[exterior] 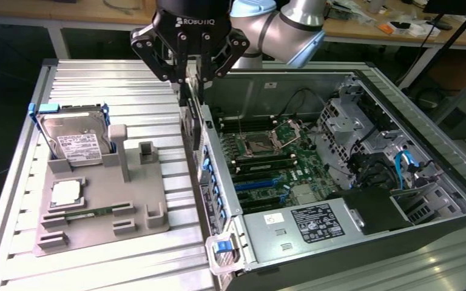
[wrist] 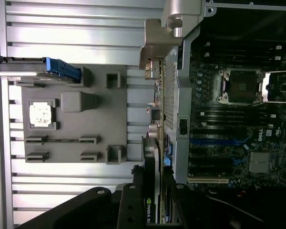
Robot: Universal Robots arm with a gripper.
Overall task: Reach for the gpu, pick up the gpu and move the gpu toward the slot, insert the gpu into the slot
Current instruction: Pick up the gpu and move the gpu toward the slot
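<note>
Currently, right of the grey fixture (exterior: 104,206) in the exterior view, the gripper (exterior: 192,77) has its fingers (wrist: 132,202) clamped on the gpu (exterior: 189,121), which hangs edge-down over the case wall (exterior: 216,182). Further right lies the blue slot (exterior: 257,182). Judgement: keep the card vertical and parallel to it.

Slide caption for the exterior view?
Tool grips the gpu edge-on above the open case wall, not yet in the slot.

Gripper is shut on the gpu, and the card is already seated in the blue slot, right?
No, not seated. The gripper is shut on the gpu, but the exterior view shows the card hanging by the case wall, apart from the blue slot.
</note>
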